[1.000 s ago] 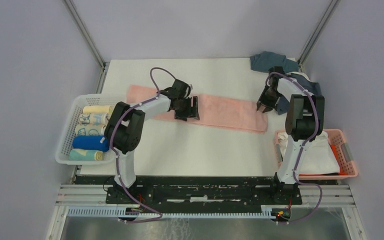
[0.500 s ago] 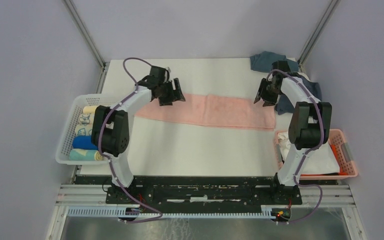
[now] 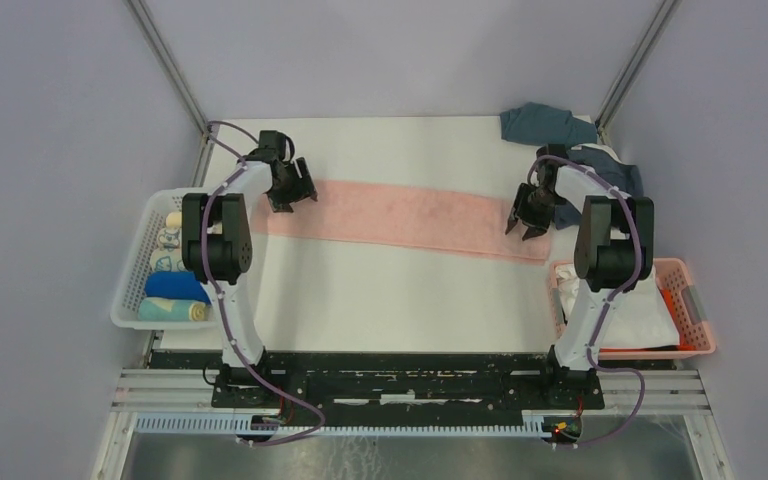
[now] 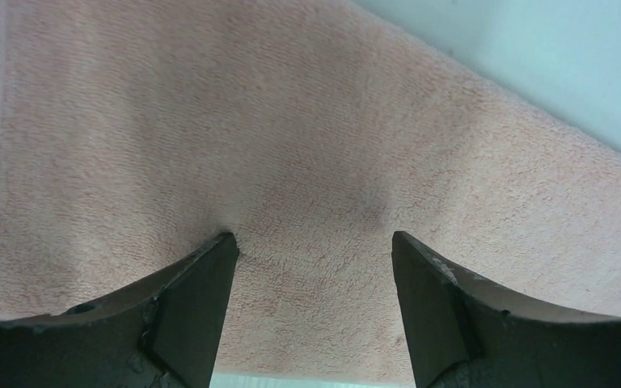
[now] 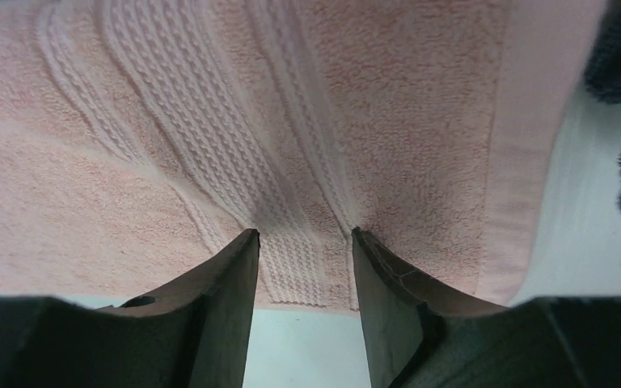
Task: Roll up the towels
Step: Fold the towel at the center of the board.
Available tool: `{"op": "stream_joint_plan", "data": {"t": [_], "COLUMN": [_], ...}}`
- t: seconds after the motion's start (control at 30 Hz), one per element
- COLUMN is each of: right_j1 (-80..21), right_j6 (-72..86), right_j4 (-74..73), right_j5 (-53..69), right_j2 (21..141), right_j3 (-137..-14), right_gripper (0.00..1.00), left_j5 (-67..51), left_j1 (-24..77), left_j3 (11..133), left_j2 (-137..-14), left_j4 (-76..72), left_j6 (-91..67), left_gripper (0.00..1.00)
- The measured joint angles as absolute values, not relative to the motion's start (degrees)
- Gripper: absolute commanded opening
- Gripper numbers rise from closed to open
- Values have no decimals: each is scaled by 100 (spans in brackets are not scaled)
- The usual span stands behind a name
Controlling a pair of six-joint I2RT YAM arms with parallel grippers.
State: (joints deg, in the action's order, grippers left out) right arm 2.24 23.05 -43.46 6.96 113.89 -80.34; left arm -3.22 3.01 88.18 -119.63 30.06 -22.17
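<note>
Bench: white top point(image 3: 380, 290) between pale lilac walls, with both arm bases bolted along the near edge.
Near left: a white basket point(image 3: 128, 300) at the bench's left edge holds rolled towels point(image 3: 172, 310) lying side by side.
Near right: a pink basket point(image 3: 698, 325) with white cloth inside.
Pink towel: the pink towel point(image 3: 410, 212) lies flat and spread across the middle of the bench. Its long axis runs left to right, and the right end sits slightly nearer.
Left end effector: the left end effector point(image 3: 295, 196) points down over the towel's left short end. Its jaws are wide, the tips rest on the pile, and nothing is held.
Right end effector: the right end effector point(image 3: 522, 228) is at the right short end, jaws partly apart and narrower than the left. The tips sit on the ribbed band just inside the hem, with no cloth pinched.
Key relation: each arm has one short end directly beneath it, so a roll would probably travel along the long axis from either end.
Far right: dark towels point(image 3: 540, 122) are heaped in the far corner, just beside the pink towel's right end and not yet rolled.
</note>
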Motion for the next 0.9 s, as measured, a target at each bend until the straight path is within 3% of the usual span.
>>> {"op": "stream_joint_plan", "data": {"t": [0.43, 0.9], "right_j1": [325, 390], "right_j6": [2252, 1874], "right_j4": [-4615, -4939], "right_j5": [458, -510], "right_j2": [11382, 11399], "right_j3": [-8289, -8770], "right_gripper": [58, 61], "left_j5": [-587, -729], "left_j1": [-102, 615], "left_j3": [7732, 7129], "left_j2": [-11233, -10405], "left_j4": [2681, 2742], "left_j6": [-2226, -2217], "left_gripper": [79, 79]}}
